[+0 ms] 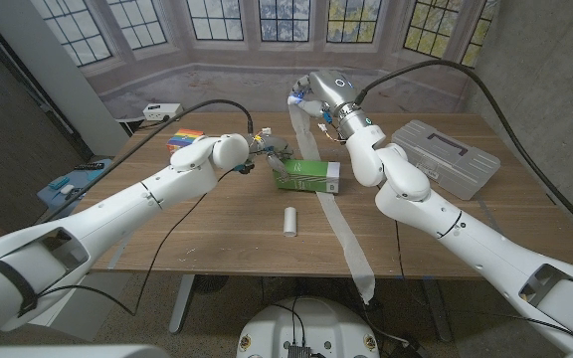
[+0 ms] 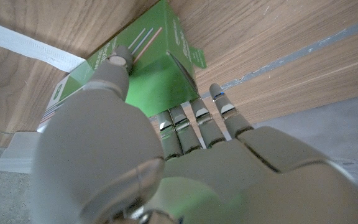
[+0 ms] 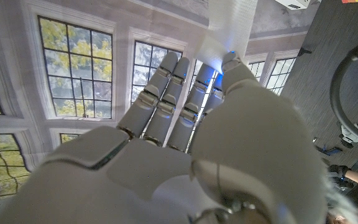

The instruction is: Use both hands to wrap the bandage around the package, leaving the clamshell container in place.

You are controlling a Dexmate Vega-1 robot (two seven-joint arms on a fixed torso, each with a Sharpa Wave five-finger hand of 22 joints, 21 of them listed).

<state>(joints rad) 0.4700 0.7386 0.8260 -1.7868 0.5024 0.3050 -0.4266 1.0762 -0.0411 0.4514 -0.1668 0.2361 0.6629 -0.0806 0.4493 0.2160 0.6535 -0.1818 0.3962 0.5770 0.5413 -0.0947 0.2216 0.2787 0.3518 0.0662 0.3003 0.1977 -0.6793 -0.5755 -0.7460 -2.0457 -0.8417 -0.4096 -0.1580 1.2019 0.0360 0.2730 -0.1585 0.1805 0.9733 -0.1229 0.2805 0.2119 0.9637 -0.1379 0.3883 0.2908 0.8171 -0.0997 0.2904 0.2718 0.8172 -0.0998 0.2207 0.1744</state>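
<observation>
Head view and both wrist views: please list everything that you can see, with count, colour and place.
Green cardboard package: one, green with white print, table middle, held by the left hand.
White bandage strip: one, white, from the raised right hand down past the package and over the table's near edge.
Small white roll: one, white, on the table in front of the package.
Grey plastic clamshell container: one, grey, closed, table's right side.
Rainbow-coloured block: one, many colours, table's far left.
Wooden table: one, brown.
Left hand: one, grey, gripping the package's end.
Right hand: one, grey-white, raised, pinching the bandage.
</observation>
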